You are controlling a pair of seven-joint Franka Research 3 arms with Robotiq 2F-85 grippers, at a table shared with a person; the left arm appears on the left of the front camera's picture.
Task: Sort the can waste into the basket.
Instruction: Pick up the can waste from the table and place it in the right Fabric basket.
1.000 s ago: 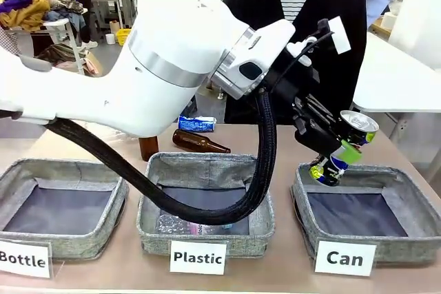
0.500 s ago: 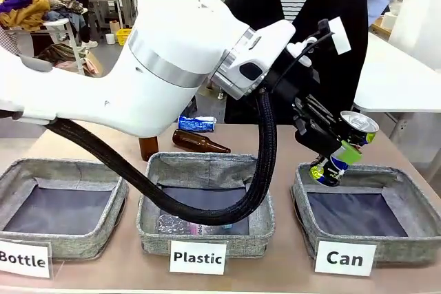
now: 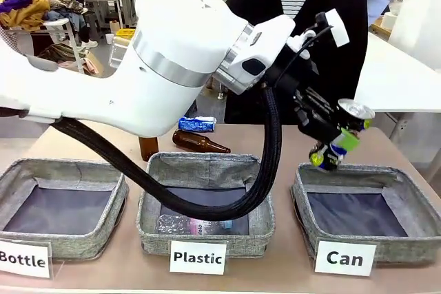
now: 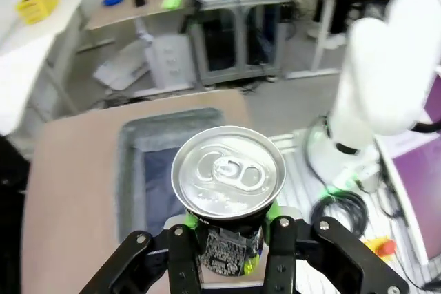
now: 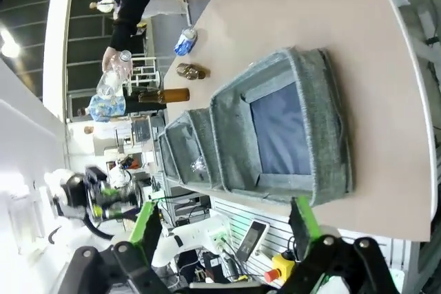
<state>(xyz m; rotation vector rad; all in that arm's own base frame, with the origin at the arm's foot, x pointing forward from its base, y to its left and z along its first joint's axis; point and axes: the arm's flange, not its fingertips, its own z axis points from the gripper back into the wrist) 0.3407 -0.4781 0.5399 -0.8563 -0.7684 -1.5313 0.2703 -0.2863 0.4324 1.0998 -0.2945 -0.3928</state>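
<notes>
Pinching dark, silver-ended dented drink can [image 4: 227, 170] in left gripper's [image 4: 231, 229] jaws, above far rim of grey woven "Can" basket [image 3: 403, 247], tabletop's right end. Carry step; next: shift over lining, spread jaws.

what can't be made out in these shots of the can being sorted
Front view: the left arm hides the top of the upright brown bottle and part of the blue and white can.
Left wrist view: the left gripper covers the lower body of the dark can; its print is too small to read.
Front view: the Can basket's front wall hides its near floor.
</notes>
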